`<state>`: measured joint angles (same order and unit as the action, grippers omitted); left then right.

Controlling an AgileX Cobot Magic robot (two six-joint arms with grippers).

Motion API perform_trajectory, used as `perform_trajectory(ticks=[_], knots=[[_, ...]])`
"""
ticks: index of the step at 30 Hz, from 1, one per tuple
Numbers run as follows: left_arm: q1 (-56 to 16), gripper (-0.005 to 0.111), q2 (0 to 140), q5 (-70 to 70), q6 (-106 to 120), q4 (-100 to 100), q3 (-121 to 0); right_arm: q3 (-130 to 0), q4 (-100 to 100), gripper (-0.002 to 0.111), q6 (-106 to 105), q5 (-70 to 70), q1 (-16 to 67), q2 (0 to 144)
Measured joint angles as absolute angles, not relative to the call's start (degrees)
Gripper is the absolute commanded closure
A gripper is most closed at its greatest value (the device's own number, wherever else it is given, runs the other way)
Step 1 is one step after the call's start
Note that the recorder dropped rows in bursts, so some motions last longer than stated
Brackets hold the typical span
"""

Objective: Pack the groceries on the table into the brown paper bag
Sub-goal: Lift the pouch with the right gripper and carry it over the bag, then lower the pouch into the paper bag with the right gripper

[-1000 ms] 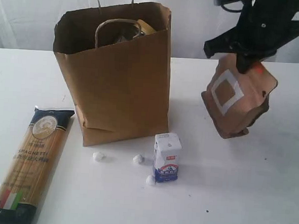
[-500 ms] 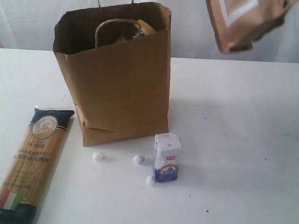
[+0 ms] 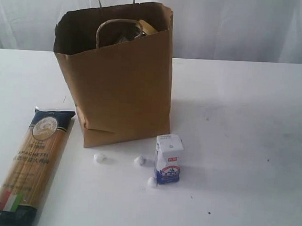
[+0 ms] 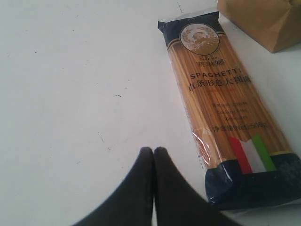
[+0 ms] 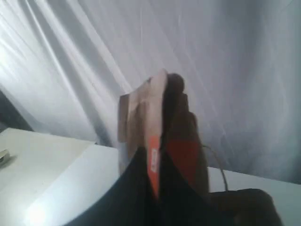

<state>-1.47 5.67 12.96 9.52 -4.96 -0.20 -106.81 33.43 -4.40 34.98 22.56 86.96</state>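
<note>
The brown paper bag [image 3: 117,75] stands upright on the table [image 3: 242,123] with things showing inside its open top. The spaghetti packet [image 3: 31,162] lies flat to the bag's left. In front of the bag stands the small white-blue carton [image 3: 168,158]. My right gripper [image 5: 157,153] is shut on the edge of the brown orange-labelled pouch [image 5: 146,117], held up high against a white curtain, out of the exterior view. My left gripper [image 4: 154,150] is shut and empty, low over the table beside the spaghetti packet [image 4: 221,94]. A corner of the bag [image 4: 263,21] shows beyond it.
Three small white balls [image 3: 100,157] [image 3: 139,161] [image 3: 152,182] lie on the table near the carton. A white curtain [image 3: 238,26] hangs behind the table.
My right gripper has lifted the pouch up from the right of the bag and out of the top of the exterior view. Nothing on the table has moved.
</note>
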Motion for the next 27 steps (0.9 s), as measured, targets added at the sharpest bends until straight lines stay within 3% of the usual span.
perform_trajectory(ticks=[8,27], knots=[[-1.5,0.107,5.7,13.0,9.5,-5.0,-0.2,-106.8,37.4,0.108,-14.7,35.0,27.1,94.0],[-1.5,0.107,5.7,13.0,9.5,-5.0,-0.2,-106.8,37.8,0.108,-16.0,31.9,32.0,103.5]])
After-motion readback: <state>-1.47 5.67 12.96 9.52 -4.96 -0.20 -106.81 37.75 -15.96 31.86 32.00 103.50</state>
